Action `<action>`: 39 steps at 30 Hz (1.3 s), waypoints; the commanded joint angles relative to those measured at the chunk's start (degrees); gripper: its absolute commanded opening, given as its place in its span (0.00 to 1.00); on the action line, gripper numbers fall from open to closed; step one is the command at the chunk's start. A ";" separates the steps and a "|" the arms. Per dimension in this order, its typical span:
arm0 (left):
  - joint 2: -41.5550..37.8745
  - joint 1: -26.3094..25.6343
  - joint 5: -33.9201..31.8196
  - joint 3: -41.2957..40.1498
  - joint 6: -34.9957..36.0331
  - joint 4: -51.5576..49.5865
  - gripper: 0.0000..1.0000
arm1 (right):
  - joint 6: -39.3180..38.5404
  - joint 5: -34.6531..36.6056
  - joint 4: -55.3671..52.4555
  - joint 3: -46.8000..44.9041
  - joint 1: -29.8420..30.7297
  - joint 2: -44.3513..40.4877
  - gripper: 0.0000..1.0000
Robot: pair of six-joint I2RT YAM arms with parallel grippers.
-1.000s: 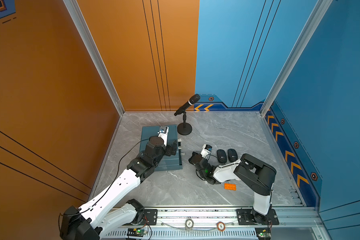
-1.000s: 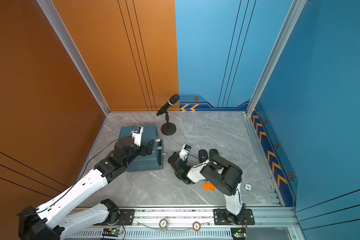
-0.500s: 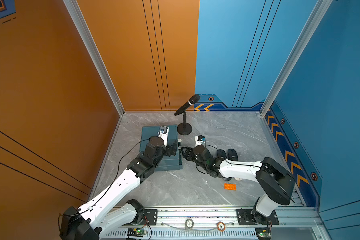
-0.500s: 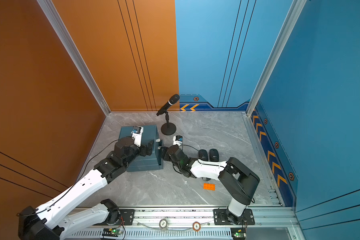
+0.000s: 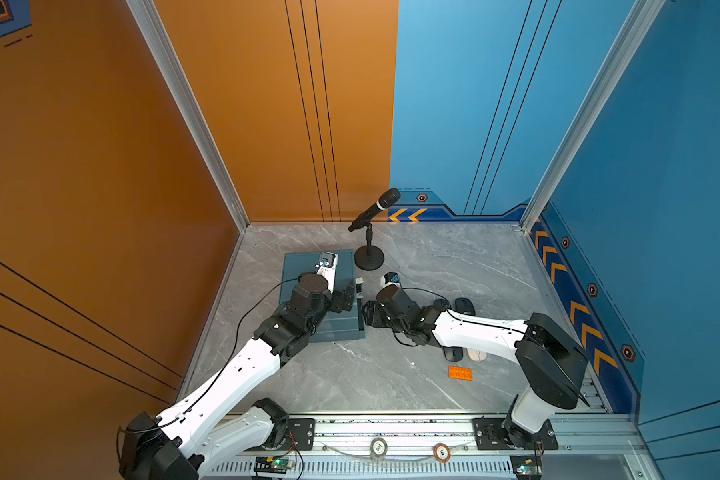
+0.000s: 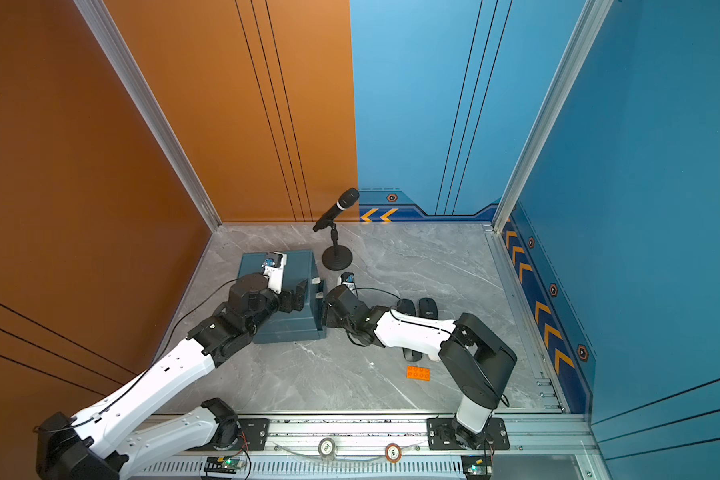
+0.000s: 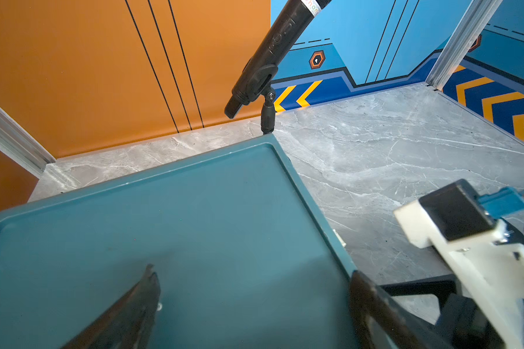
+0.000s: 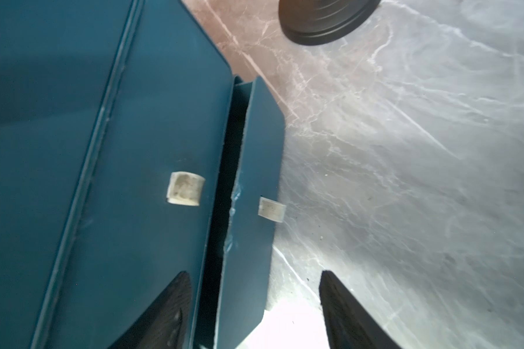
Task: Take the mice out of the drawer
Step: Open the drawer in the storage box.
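The teal drawer unit (image 5: 308,266) stands at the left of the table. Its lower drawer (image 8: 254,181) is pulled out a crack, and only a dark gap shows inside. My right gripper (image 5: 364,313) (image 8: 253,273) is open, its jaws straddling that drawer's front panel. My left gripper (image 5: 350,293) (image 7: 253,270) hangs open over the unit's top with nothing in it. Out on the table lie two black mice (image 5: 464,305) (image 6: 406,307) beyond my right arm. Another black mouse (image 5: 453,353) and a pale mouse (image 5: 476,354) peek out from under it.
A black microphone on a round-based stand (image 5: 368,259) stands just behind the drawer unit, its base (image 8: 327,18) close to my right gripper. An orange studded plate (image 5: 460,372) lies near the front right. Walls close the table in on three sides.
My right arm has stretched out to the left, from beside the mice to the drawer's front. The left arm has not moved.
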 commanded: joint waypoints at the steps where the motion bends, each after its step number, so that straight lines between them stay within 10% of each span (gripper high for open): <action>1: 0.58 -1.24 1.21 0.61 1.76 -3.73 0.97 | -2.26 -0.13 -6.03 3.39 1.08 2.51 0.69; 39: 1.55 -1.17 0.68 0.87 2.03 -3.91 0.98 | -2.46 18.46 -32.14 2.83 -7.78 -4.35 0.74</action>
